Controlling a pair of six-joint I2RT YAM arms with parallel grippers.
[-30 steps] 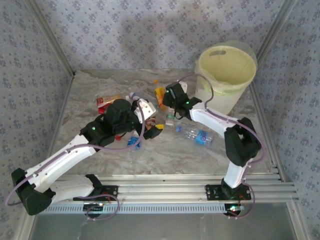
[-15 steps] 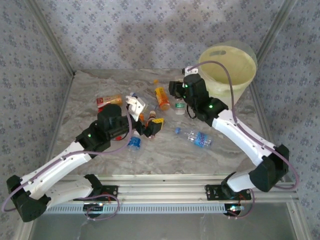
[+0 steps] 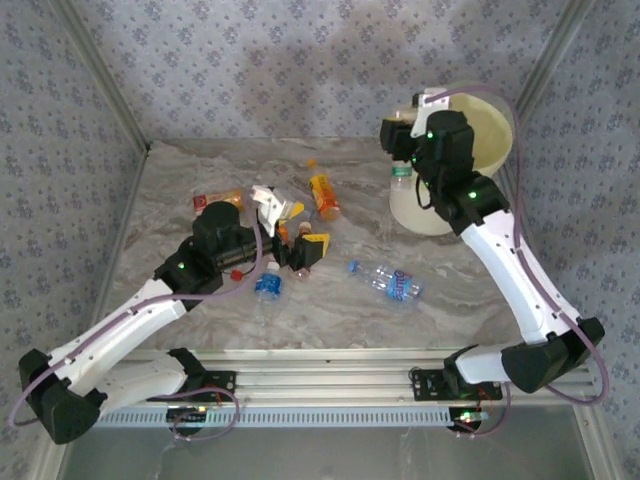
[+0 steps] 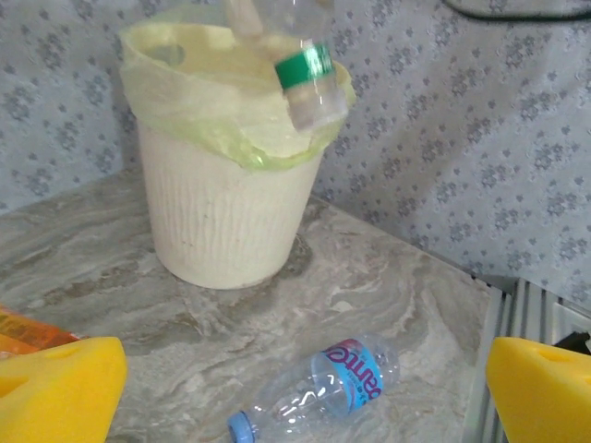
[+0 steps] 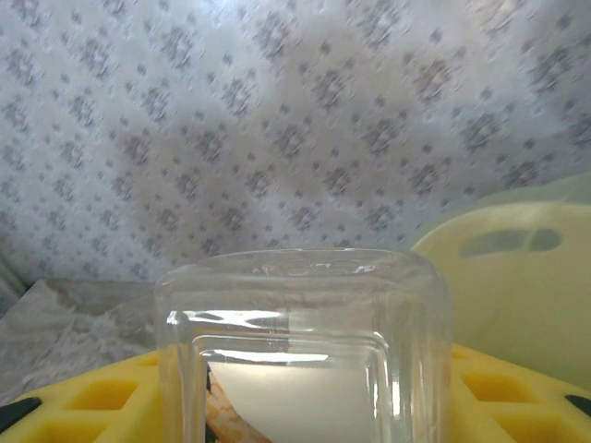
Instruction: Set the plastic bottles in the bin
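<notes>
Clear bottle (image 4: 309,78) hanging pinched in my right claw (image 3: 399,152), by bin (image 4: 222,221) rim, ready for dropping; left claw (image 3: 300,228) spread, hovering over loose bottles (image 3: 385,280).

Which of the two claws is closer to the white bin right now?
Right. The right gripper holds a bottle at the bin's rim. The left gripper hangs open over the loose bottles, well away from the bin.

- Marbled table (image 3: 180,170), with the bin (image 3: 415,215) standing far right.
- Clear blue-label bottle (image 3: 388,281) lying right of centre.
- Orange bottle (image 3: 323,196) lying farther back; red-label bottle (image 3: 218,201) lying left.
</notes>
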